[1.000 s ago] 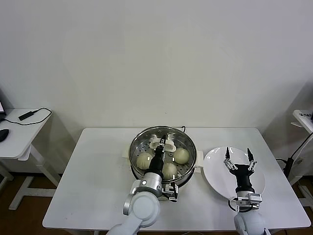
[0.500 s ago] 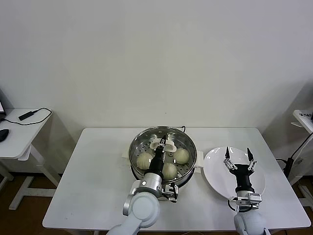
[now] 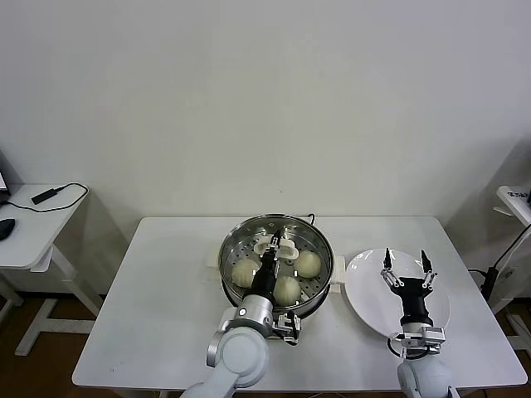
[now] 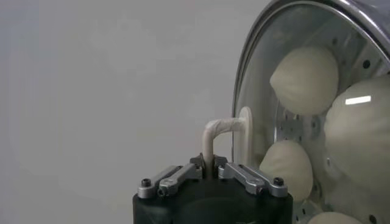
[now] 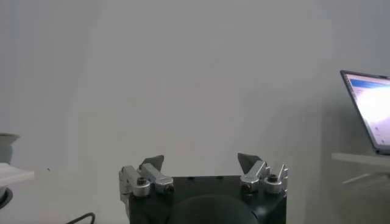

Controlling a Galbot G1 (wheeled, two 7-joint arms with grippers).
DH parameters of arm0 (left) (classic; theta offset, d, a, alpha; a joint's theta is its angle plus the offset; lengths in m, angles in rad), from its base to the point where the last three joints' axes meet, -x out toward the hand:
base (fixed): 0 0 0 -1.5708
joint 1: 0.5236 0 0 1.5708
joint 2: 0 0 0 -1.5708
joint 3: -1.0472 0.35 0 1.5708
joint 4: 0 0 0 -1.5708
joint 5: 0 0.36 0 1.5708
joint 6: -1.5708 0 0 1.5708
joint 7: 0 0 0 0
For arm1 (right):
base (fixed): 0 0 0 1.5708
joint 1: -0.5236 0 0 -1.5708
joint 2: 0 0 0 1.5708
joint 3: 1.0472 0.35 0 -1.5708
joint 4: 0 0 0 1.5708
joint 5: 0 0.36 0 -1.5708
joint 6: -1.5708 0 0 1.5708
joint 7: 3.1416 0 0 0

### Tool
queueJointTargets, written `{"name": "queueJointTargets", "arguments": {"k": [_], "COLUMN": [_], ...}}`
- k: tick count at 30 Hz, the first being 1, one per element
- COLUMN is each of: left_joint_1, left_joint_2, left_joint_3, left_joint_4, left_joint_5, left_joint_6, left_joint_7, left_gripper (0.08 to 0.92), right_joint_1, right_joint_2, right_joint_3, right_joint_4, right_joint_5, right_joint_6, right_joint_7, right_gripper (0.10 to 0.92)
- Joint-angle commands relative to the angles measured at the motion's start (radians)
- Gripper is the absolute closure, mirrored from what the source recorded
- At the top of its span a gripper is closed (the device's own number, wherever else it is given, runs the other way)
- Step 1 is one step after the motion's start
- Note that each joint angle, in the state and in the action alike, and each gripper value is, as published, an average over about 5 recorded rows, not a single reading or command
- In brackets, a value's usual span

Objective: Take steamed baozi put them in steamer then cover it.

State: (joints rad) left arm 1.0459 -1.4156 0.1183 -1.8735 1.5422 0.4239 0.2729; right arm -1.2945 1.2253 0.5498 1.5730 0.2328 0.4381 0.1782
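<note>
White wall stood behind the white bench (image 3: 166, 282). At its middle sat the shiny steamer (image 3: 232, 274), under a clear glass lid (image 4: 268, 73) with a white handle (image 3: 276, 245). Three pale round baozi (image 3: 308, 264) showed through the glass. The left gripper (image 3: 277, 242) reached over the steamer, its fingers nearly together around the handle. The right gripper (image 3: 406, 264) hung above a white plate (image 3: 361, 290), pointing away from the robot, fingers spread wide.

Pale cream-white round dough buns (image 3: 308, 264) sit in a shiny silver stainless-steel pot (image 3: 232, 239) with a dotted perforated tray (image 3: 249, 248); the flat round plate (image 3: 365, 290) and rectangular table (image 3: 166, 298) are plain white.
</note>
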Motion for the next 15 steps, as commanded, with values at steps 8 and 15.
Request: {"name": "queueJointTargets", "arguments": {"k": [8, 15], "left_joint_1": [0.031, 0.082], "left_joint_2": [0.037, 0.115], "left_joint_3": [-0.008, -0.02], "left_joint_4": [-0.102, -0.245], "left_joint_5": [-0.03, -0.096], "left_joint_6": [0.003, 0.009], "left_joint_7": [0.0, 0.015], "left_gripper": [0.455, 0.254], "right_joint_1": [0.004, 0.009], "right_joint_2": [0.002, 0.007], "right_joint_3": [-0.004, -0.011], "right_joint_4": [0.001, 0.002], "right_joint_5": [-0.004, -0.01], "right_joint_6": [0.0, -0.001], "right_joint_7": [0.0, 0.001], "right_gripper": [0.203, 0.203]}}
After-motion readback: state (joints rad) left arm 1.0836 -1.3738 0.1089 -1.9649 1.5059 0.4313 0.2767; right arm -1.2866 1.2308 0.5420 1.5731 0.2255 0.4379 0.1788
